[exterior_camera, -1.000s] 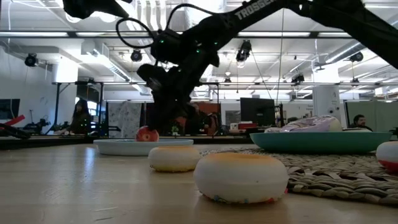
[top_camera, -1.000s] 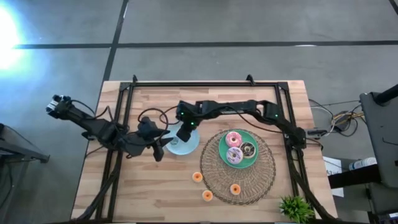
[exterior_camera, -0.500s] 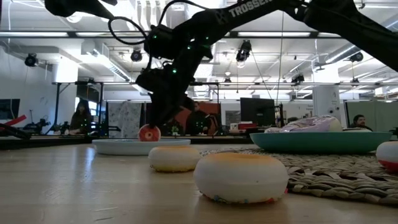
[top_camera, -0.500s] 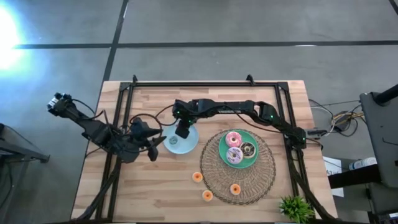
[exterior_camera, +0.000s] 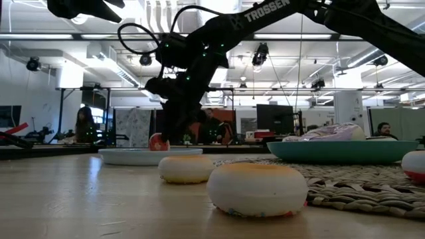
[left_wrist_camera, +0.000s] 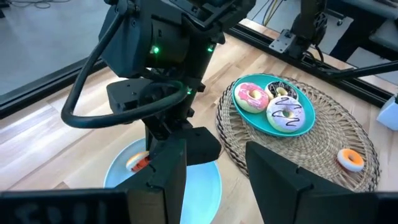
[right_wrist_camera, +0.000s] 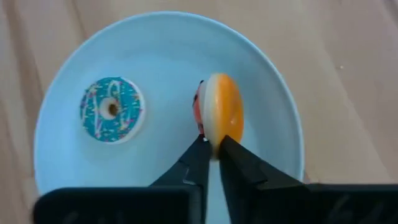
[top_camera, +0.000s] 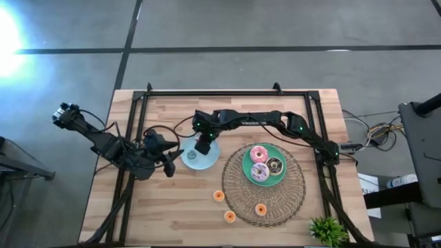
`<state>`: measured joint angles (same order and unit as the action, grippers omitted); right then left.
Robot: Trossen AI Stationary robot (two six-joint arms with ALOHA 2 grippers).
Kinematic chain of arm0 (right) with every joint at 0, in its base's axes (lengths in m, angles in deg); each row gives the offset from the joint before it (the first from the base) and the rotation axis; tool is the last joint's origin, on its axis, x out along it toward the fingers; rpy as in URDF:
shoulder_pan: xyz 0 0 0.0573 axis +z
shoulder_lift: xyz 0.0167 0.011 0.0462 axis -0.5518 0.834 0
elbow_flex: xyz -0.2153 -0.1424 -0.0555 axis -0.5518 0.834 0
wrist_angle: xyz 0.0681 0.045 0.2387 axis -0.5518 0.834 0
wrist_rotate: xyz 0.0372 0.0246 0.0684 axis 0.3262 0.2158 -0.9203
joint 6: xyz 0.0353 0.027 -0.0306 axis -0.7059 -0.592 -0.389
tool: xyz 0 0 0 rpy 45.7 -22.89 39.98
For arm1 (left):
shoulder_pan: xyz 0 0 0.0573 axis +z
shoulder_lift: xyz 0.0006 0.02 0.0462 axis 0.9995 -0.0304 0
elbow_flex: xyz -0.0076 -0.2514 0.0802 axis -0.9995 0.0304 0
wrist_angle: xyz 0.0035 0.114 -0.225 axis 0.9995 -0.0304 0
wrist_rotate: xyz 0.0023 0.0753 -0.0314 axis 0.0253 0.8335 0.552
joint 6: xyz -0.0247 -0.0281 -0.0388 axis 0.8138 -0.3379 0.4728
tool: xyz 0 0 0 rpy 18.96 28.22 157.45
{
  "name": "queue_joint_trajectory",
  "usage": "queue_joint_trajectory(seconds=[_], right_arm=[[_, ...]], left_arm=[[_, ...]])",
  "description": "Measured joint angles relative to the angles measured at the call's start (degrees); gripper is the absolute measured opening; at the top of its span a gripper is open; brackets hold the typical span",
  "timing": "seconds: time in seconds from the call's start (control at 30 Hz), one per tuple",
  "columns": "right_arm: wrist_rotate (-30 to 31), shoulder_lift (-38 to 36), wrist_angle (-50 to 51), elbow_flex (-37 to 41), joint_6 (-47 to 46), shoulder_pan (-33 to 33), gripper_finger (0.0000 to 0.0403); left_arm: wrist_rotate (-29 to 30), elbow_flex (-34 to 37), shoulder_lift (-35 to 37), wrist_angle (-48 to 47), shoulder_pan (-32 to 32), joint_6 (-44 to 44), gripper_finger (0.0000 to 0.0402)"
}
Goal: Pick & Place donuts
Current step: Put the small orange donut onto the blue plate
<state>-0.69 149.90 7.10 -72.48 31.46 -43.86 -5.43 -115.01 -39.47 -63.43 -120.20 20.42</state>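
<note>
At the table's near edge three orange mini donuts (top_camera: 229,215) wait, two on bare wood and one on the wicker mat (top_camera: 295,200); in the low view the closest of them (exterior_camera: 257,188) fills the foreground with another (exterior_camera: 186,168) just behind it. Farther back, the green plate (top_camera: 247,172) on the mat carries the pink (top_camera: 259,153), lilac (top_camera: 260,172) and dark brown (top_camera: 275,164) donuts. Left of the mat stands the light-blue plate (right_wrist_camera: 161,37), where the right gripper (right_wrist_camera: 212,153) is clamped on an orange donut (right_wrist_camera: 219,117) held on edge, low over the plate and just beside a teal donut (right_wrist_camera: 112,109) lying flat there. A second ago that gripper hung about as low above the plate; the donut still sits at about rim level in the low view (exterior_camera: 156,142), though whether it touches the plate I cannot tell. So the delivery looks nearly finished, with letting go as the likely next step. The left gripper (left_wrist_camera: 214,165), fingers apart and empty, has pulled back a little and waits beside the blue plate.
</note>
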Motion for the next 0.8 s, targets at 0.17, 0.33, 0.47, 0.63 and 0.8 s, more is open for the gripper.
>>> queue_joint_trajectory(seconds=[0.17, 0.33, 0.47, 0.63, 0.8], right_arm=[[-10.2, 0.0, -0.6, 0.0, -4.1, -0.7, 0.001], [-20.3, 0.0, -1.4, 0.1, -10.1, -1.4, 0.0009], [-17.9, 0.0, -1.6, 0.8, -12.0, -2.2, 0.0009], [-12.8, 0.0, -1.3, 0.9, -12.1, -2.5, 0.0019], [-14.0, 0.0, -1.1, 2.1, -11.9, -2.4, 0.0032]], left_arm=[[0.0, 0.0, 0.0, 0.0, 0.0, 0.0, 0.0139], [0.0, 0.0, 0.0, -0.3, 0.0, 0.1, 0.0139], [0.0, 0.0, 0.0, -0.8, 0.0, 0.1, 0.0139], [0.0, 0.0, 0.0, -1.2, -0.1, 0.1, 0.0139], [0.0, 0.0, 0.0, -1.8, -0.1, 0.1, 0.0139]])
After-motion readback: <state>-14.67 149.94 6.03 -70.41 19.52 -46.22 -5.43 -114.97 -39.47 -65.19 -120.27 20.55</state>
